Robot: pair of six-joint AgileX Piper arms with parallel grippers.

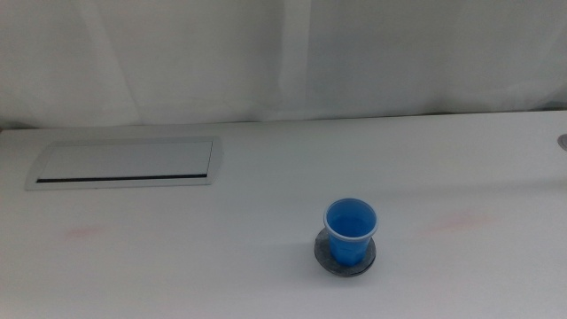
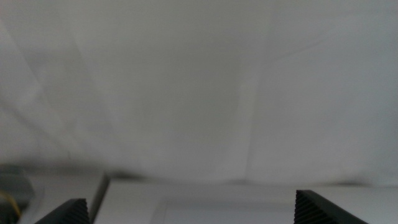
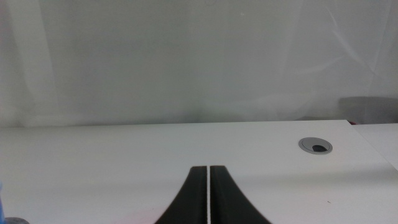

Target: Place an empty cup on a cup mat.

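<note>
Right of centre in the lower part of the middle view, the cup stands upright on the cup mat, whose dark speckled edge shows around its base. The cup is bright blue with a pale rim and looks empty. No brand, label or writing can be read on anything.

Neither arm shows in the middle view. The left claw appears only in its own wrist view, as two dark jaw tips at the bottom corners, set wide apart and holding nothing. The right claw shows in its wrist view with both dark jaws pressed together, only a thin pale line between them, hanging low over the desk.

The desk is plain white with faint pinkish smudges. A long white slotted panel lies flat in the upper left of the middle view. A round grey cable hole sits in the desk in the right wrist view. Creased white cloth hangs behind the desk.
</note>
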